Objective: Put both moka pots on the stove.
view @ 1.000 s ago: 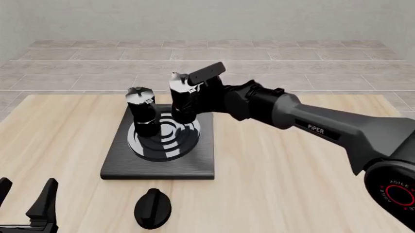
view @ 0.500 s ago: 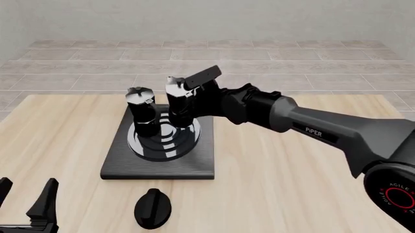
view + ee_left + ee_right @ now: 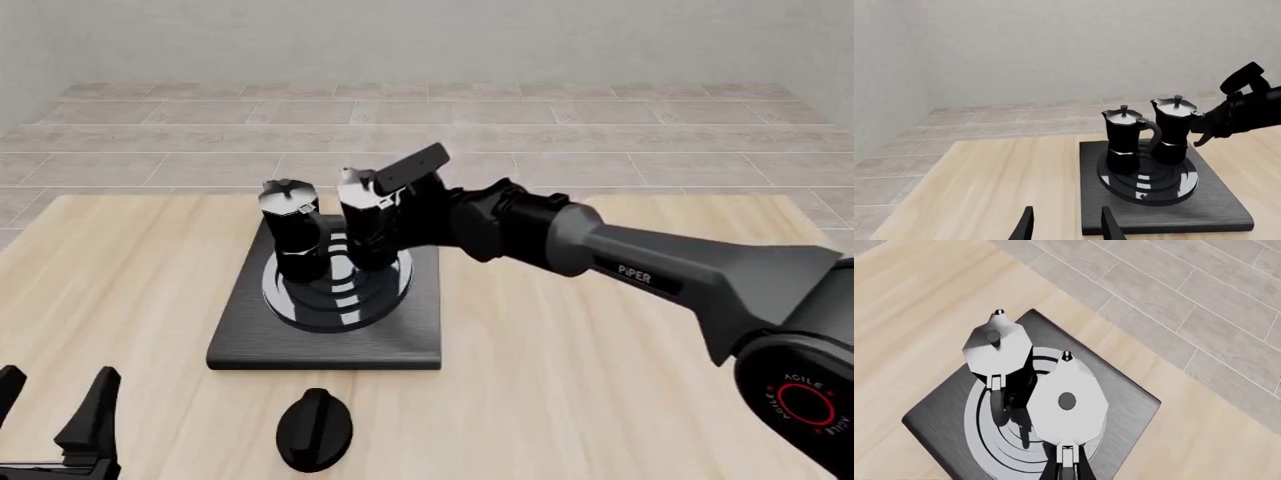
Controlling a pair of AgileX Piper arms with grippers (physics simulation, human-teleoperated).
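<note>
One moka pot (image 3: 291,232) stands upright on the stove (image 3: 400,335), on the left of its silver rings. The second moka pot (image 3: 362,225) is upright just right of it, its base down at the rings. My right gripper (image 3: 387,222) is shut on that pot's side handle. From above in the right wrist view, the held pot (image 3: 1067,402) sits next to the free pot (image 3: 996,344), with the fingertips (image 3: 1062,467) at its handle. My left gripper (image 3: 54,415) is open and empty near the table's front left corner, far from the stove (image 3: 1154,212).
A low black oval knob (image 3: 316,430) lies on the table in front of the stove. The right arm (image 3: 641,265) stretches across the table's right half. Tiled floor lies beyond the table's far edge.
The right arm has carried its moka pot a little left and down onto the stove's rings, closer to the other pot. The left gripper has not moved.
</note>
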